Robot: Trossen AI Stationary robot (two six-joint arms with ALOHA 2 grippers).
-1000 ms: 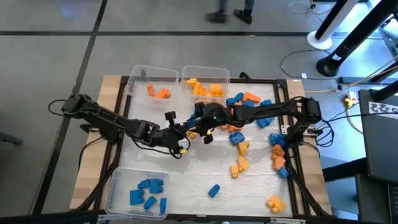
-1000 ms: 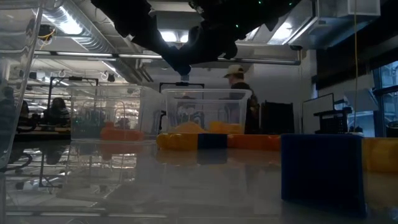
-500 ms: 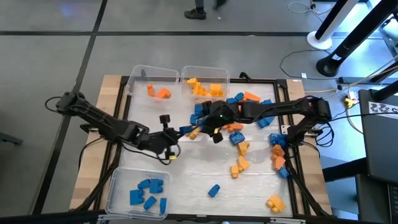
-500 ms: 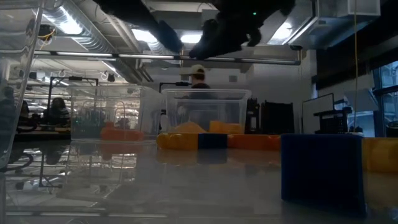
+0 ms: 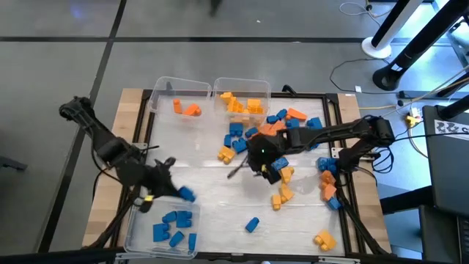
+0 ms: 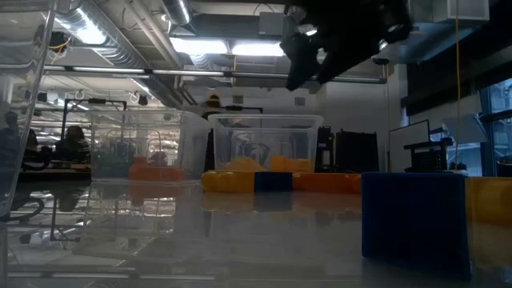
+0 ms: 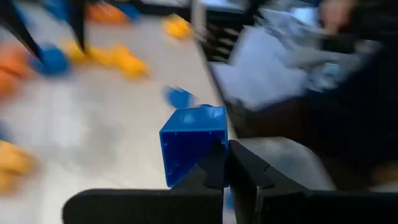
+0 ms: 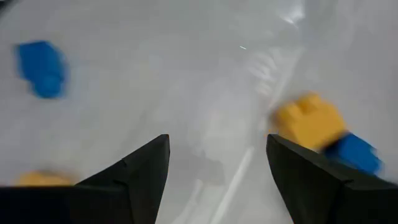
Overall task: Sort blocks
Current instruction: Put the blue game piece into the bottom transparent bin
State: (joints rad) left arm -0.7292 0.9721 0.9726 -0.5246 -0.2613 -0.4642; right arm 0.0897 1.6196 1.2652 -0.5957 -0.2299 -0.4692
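Left gripper (image 5: pixel 176 189) is closed on a blue block (image 7: pixel 193 149), carried just over the near-left bin (image 5: pixel 139 213); that bin holds several blue blocks (image 5: pixel 174 226); wrist view shows the fingers (image 7: pixel 214 171) pinching only one lower corner of the block, most of it standing proud of the tips.

Right gripper (image 5: pixel 265 170) is spread wide and empty, hovering over the table centre; beneath it bare white tabletop (image 8: pixel 186 93), a yellow block (image 8: pixel 309 120) touching a blue one to one side, another blue block (image 8: pixel 38 67) well apart on the other.

Remaining blocks: mixed pile (image 5: pixel 282 125) of blue and orange near the far-right; a scatter (image 5: pixel 327 180) along the right edge; loose yellow (image 5: pixel 281 194), single blue (image 5: pixel 252 224), yellow (image 5: pixel 323 238) near the front. Far bins: one (image 5: pixel 179 92) with orange pieces, one (image 5: pixel 242 92) with yellow.

Risks, judged:
- corner pinch is thin; the block could twist or slip out before release, landing on the rim or the table;
- gripper sits at the bin's edge, not its middle; release here may bounce the block out;
- right gripper's nearest targets touch each other; closing on yellow could drag or trap the blue, a mis-sort;
- far-right bin appears to hold only yellow; sorting looks clean so far.

Writing: none legible in any view; a patterned marker (image 5: pixel 448 126) sits on equipment off the table's right, unreadable.
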